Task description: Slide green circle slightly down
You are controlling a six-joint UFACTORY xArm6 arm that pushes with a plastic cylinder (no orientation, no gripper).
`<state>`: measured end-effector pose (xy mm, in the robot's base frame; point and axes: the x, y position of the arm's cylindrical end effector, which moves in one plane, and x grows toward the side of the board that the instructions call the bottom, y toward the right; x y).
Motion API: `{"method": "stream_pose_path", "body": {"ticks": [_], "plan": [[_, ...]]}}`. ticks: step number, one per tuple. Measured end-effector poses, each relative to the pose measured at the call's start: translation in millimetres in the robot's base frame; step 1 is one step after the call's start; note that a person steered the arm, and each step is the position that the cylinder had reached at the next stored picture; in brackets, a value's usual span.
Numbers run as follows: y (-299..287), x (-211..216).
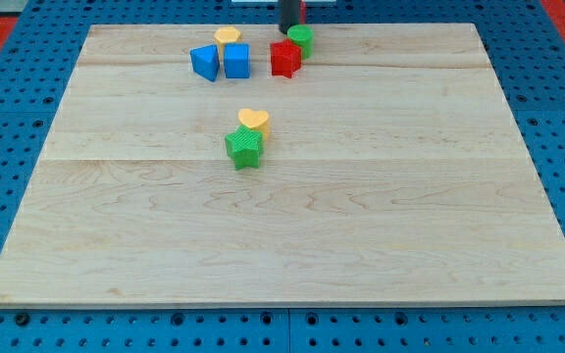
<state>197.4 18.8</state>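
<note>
1. Rod and target sit at the view's top: my tip (290, 30) stands at the far edge of the wooden board (459, 245), just above and a shade to the view's left of the green circle (301, 37), apparently touching or nearly touching it. The rod has no jaws to open or close, so nothing is clamped; it can only push.

2. Neighbours crowd the circle. The red star-shaped block (285, 59) lies right below it, touching or almost so, towards the view's bottom left. Further to the view's left stand a blue cube (236, 61), a blue block (204, 62) of unclear wedge-like shape, and a yellow block (228, 37) behind them.

3. Mid-board, well apart from all this, a green star-shaped block (245, 148) touches a yellow heart (254, 120).

4. To do the step well, I judge the tip should be centred squarely above the circle before pushing, then travel only briefly toward the view's bottom. An off-centre push would likely send the circle sideways, and a long one would probably shove the red block along too.
</note>
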Motion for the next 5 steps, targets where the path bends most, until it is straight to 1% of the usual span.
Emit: {"method": "stream_pose_path", "body": {"ticks": [1, 2, 3, 4, 5], "plan": [[33, 2], [59, 13], [76, 18], [75, -6], [44, -5]]}}
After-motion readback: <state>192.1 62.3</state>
